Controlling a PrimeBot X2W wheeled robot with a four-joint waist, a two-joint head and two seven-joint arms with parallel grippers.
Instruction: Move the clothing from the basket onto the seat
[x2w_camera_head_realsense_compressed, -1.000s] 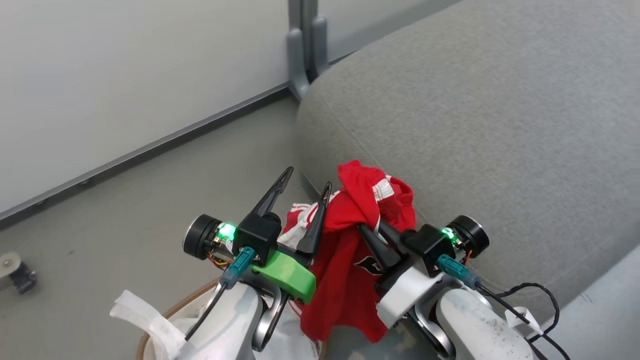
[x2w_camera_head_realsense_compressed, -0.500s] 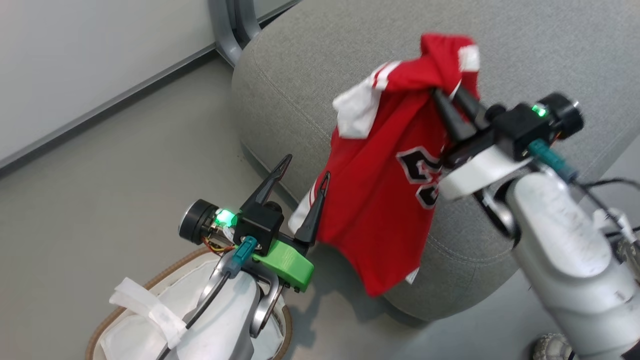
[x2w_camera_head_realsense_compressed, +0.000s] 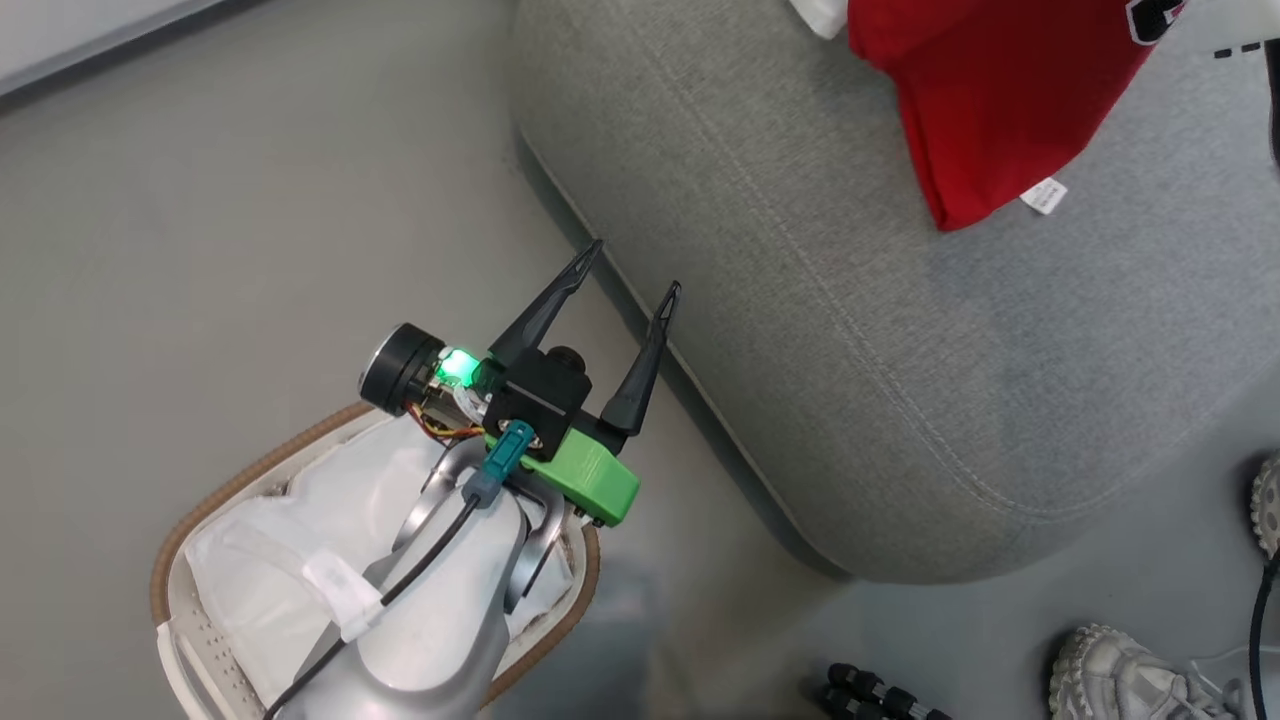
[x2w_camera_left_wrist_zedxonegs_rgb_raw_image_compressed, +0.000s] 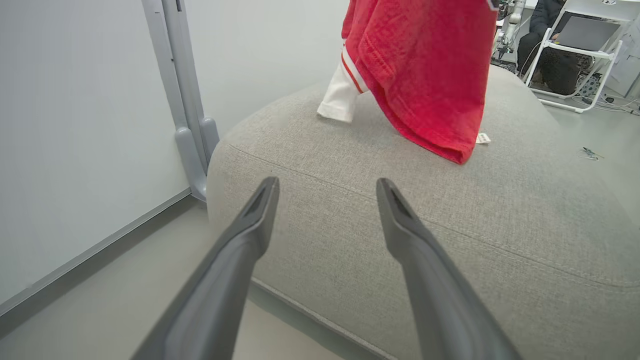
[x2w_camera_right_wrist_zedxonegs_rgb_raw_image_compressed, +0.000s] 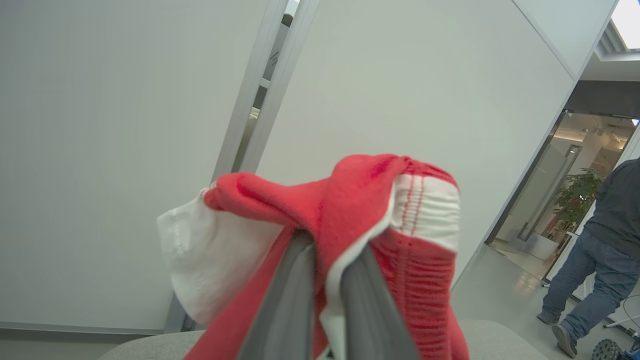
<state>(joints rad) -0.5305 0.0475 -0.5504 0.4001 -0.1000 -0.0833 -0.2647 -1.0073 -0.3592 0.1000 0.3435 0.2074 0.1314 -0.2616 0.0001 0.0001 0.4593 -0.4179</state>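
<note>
The red jersey (x2w_camera_head_realsense_compressed: 990, 100) hangs over the grey seat (x2w_camera_head_realsense_compressed: 850, 350), its lower hem and white tag just above the cushion top. In the right wrist view my right gripper (x2w_camera_right_wrist_zedxonegs_rgb_raw_image_compressed: 330, 245) is shut on a bunched red and white fold of the jersey (x2w_camera_right_wrist_zedxonegs_rgb_raw_image_compressed: 360, 200), held high before the wall. My left gripper (x2w_camera_head_realsense_compressed: 636, 265) stands open and holds nothing, above the floor between the basket (x2w_camera_head_realsense_compressed: 230, 470) and the seat's edge. The basket holds its white liner (x2w_camera_head_realsense_compressed: 270, 540), partly hidden by my left forearm. In the left wrist view the open left gripper (x2w_camera_left_wrist_zedxonegs_rgb_raw_image_compressed: 326, 185) points at the seat (x2w_camera_left_wrist_zedxonegs_rgb_raw_image_compressed: 450, 215) and the hanging jersey (x2w_camera_left_wrist_zedxonegs_rgb_raw_image_compressed: 425, 75).
A grey wall post (x2w_camera_left_wrist_zedxonegs_rgb_raw_image_compressed: 185, 100) stands beside the seat's far corner. A grey shoe (x2w_camera_head_realsense_compressed: 1130, 680) and a small black object (x2w_camera_head_realsense_compressed: 880, 695) lie on the floor at the lower right. A person (x2w_camera_right_wrist_zedxonegs_rgb_raw_image_compressed: 600, 240) walks at the right, and a white chair (x2w_camera_left_wrist_zedxonegs_rgb_raw_image_compressed: 575, 45) stands beyond the seat.
The head camera has shifted. My right gripper has carried the jersey up from beside the basket and out over the seat. The left gripper stays open near the basket.
</note>
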